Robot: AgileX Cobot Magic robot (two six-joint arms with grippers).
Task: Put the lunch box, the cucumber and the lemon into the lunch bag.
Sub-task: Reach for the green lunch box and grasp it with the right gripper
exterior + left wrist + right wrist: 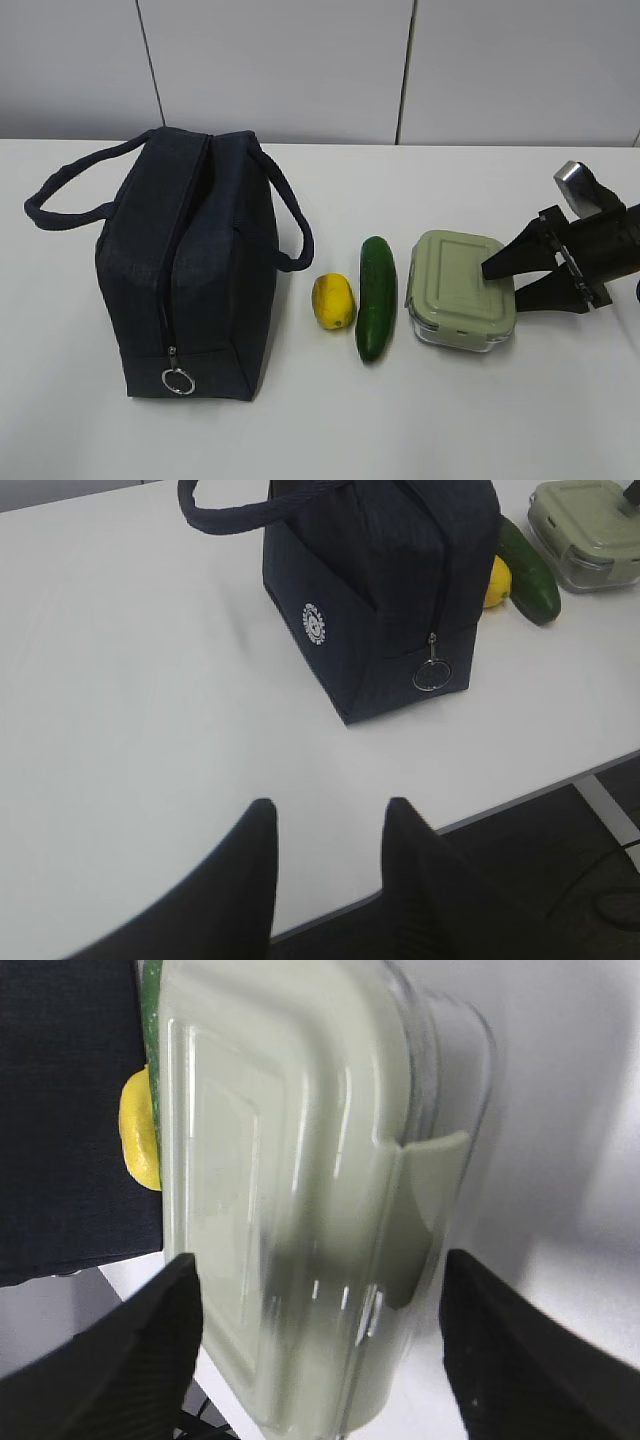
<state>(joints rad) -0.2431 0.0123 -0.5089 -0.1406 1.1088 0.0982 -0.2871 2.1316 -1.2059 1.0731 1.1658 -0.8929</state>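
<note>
While the left gripper [325, 870] hangs over the worktop's [500, 420] front edge w/ fingers partly apart and nothing between them, the right gripper [500, 285] sits at the right side, jaws spread wide, one finger on each side of the lunch box's [460, 290] right end; can't tell if they touch it, and it isn't lifted. Lunch box w/ sage-green lid rests on the worktop right of centre. Cucumber [377, 297] lies just beside its left side, lengthwise front to back, and the lemon [334, 301] sits just left of the cucumber, close to it. Lunch bag [190, 270] stands upright twd the left part of the worktop, zip closed, ring pull [178, 381] hanging at the front end, handles flopped to each side. White round logo [316, 623] shows on the bag's side in the left wrist view.
</note>
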